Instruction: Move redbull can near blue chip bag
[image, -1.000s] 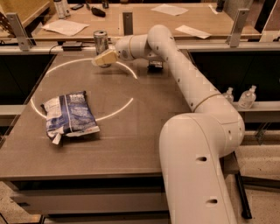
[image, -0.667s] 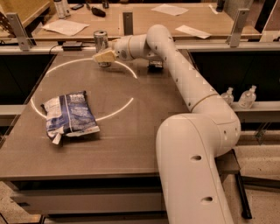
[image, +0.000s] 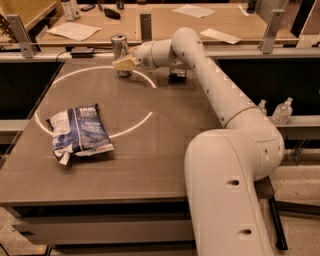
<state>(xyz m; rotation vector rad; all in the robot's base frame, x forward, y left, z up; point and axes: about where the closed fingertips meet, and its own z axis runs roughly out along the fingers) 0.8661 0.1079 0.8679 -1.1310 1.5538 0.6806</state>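
The redbull can (image: 119, 48), slim and silver-grey with a shiny top, stands upright at the far edge of the table, left of centre. My gripper (image: 124, 63) is at the can's lower right side, right against it. The white arm (image: 210, 75) reaches to it from the right. The blue chip bag (image: 79, 132), crumpled, dark blue with white patches, lies flat on the left of the table, well in front of the can and apart from it.
A small dark square object (image: 177, 74) sits on the table just right of the gripper, under the arm. The grey table (image: 150, 160) ends at a rail (image: 40, 50) at the back. Two clear bottles (image: 281, 110) stand off to the right.
My gripper has closed on the can. The can has shifted slightly right; the bag stays where it was.
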